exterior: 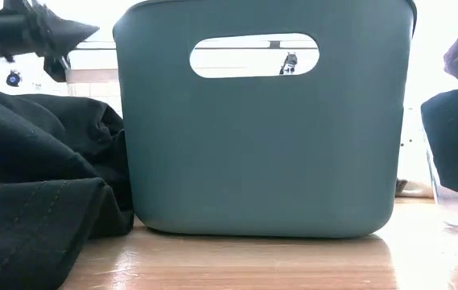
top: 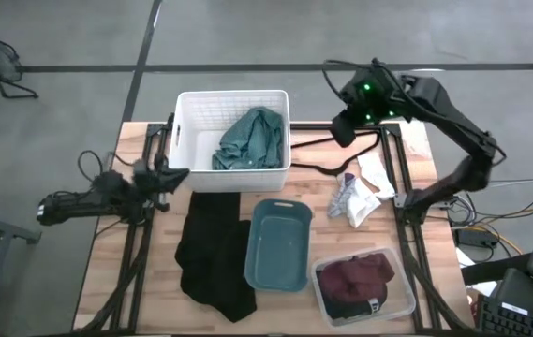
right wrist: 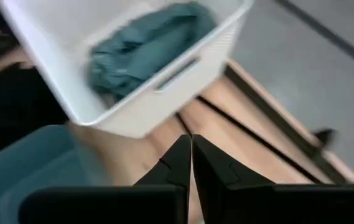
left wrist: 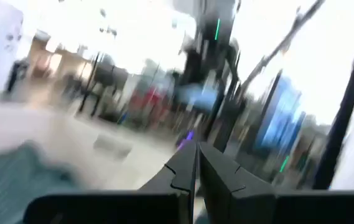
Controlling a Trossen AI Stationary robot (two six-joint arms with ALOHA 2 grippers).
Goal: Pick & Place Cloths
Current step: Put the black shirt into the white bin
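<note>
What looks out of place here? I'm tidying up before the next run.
The black cloth lies loose on the table, its edge short of the front rim. The white cloth sits crumpled outside any bin, beside a wire hanger.

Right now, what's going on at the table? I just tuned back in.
Neither arm is holding anything. The left gripper is shut and empty at the white bin's left side, and the right gripper is shut and empty in the air to the right of that bin. The teal cloth lies in the white bin, and the maroon cloth is in the clear bin. The black cloth lies on the table beside the empty teal bin, and a small white cloth is also loose.
</note>
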